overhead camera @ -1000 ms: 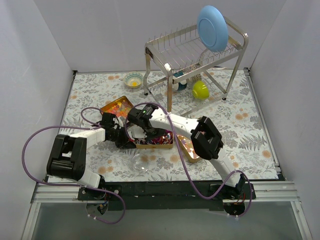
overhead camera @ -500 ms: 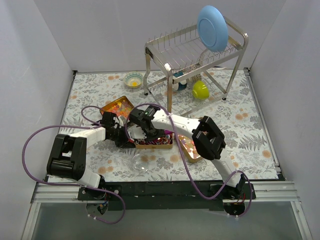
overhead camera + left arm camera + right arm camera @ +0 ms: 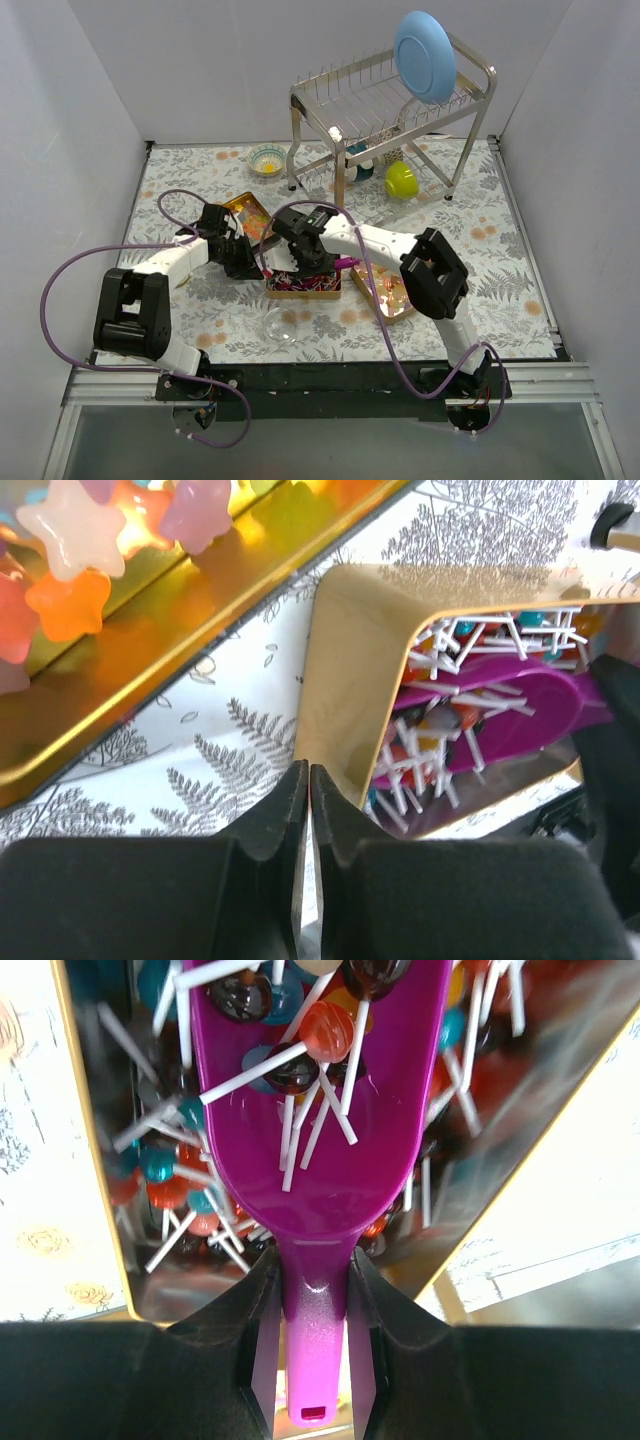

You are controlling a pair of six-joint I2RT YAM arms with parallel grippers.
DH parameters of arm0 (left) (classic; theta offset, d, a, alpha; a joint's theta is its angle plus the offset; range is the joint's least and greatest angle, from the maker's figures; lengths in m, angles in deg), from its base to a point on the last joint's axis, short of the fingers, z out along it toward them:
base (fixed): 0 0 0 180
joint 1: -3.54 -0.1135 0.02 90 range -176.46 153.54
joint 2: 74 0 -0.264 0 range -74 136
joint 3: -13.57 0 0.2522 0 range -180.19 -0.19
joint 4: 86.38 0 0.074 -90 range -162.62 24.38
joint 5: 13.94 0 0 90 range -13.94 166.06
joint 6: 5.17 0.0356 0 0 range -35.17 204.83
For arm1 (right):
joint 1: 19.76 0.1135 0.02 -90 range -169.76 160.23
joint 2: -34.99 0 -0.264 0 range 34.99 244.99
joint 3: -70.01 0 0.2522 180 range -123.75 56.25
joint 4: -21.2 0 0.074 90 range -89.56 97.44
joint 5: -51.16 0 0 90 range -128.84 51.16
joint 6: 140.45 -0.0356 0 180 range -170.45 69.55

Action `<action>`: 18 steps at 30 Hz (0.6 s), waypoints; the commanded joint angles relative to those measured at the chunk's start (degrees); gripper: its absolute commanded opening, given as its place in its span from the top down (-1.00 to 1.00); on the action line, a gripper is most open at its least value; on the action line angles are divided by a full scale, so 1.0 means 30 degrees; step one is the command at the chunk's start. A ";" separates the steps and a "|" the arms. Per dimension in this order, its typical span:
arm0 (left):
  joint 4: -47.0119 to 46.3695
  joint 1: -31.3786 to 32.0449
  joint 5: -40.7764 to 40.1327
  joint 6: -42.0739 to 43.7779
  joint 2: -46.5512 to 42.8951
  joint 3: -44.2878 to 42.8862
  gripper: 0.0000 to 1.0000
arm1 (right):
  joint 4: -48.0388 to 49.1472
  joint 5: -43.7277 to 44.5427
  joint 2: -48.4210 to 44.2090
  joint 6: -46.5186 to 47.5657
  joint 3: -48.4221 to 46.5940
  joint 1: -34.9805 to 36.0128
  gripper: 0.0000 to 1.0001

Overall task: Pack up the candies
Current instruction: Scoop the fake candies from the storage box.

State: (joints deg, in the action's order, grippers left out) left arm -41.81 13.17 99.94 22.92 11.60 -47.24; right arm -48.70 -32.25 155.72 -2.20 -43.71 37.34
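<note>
A gold tin [image 3: 270,290] [image 3: 345,670] [image 3: 90,1160] in the middle holds candies: small red, blue and dark balls on white sticks [image 3: 440,770] [image 3: 165,1175]. My right gripper [image 3: 312,258] [image 3: 316,1285] is shut on the handle of a purple scoop [image 3: 320,1150] [image 3: 520,705]. The scoop lies in the tin with a few of those candies [image 3: 325,1025] in its bowl. My left gripper [image 3: 240,258] [image 3: 308,772] is shut and empty, its tips just outside the tin's left corner. Star-shaped gummy candies [image 3: 70,540] lie in a second gold tray [image 3: 232,207] [image 3: 170,620] behind it.
A third gold tray [image 3: 400,312] with more sweets sits right of the tin, under the right arm. A clear round item [image 3: 283,325] lies near the front. At the back stand a small bowl [image 3: 266,159] and a dish rack [image 3: 390,110] with a blue plate [image 3: 425,55].
My left gripper has drawn back up and to the left, away from the tin's side. The right arm has shifted with the scoop, its elbow swinging right, and the scoop sits in the tin.
</note>
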 commanded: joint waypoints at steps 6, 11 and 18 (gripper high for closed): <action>0.3381 -0.0104 0.0565 0.2060 -0.1375 -0.1865 0.60 | 0.1923 -0.1785 -0.2886 0.0880 0.3583 -0.1279 0.97; 0.4729 -0.0133 0.1561 0.3291 -0.2049 -0.2859 0.50 | 0.3241 -0.3309 -0.3883 0.0851 0.4637 -0.1923 0.97; 0.5463 -0.0191 0.2498 0.3967 -0.2664 -0.4238 0.46 | 0.4855 -0.4744 -0.4588 -0.0262 0.5665 -0.2860 0.97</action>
State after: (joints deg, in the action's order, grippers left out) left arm -27.45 13.04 104.16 32.62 7.10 -57.07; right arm -37.60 -41.74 143.52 -0.83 -27.38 30.54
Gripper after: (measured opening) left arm 0.255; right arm 0.329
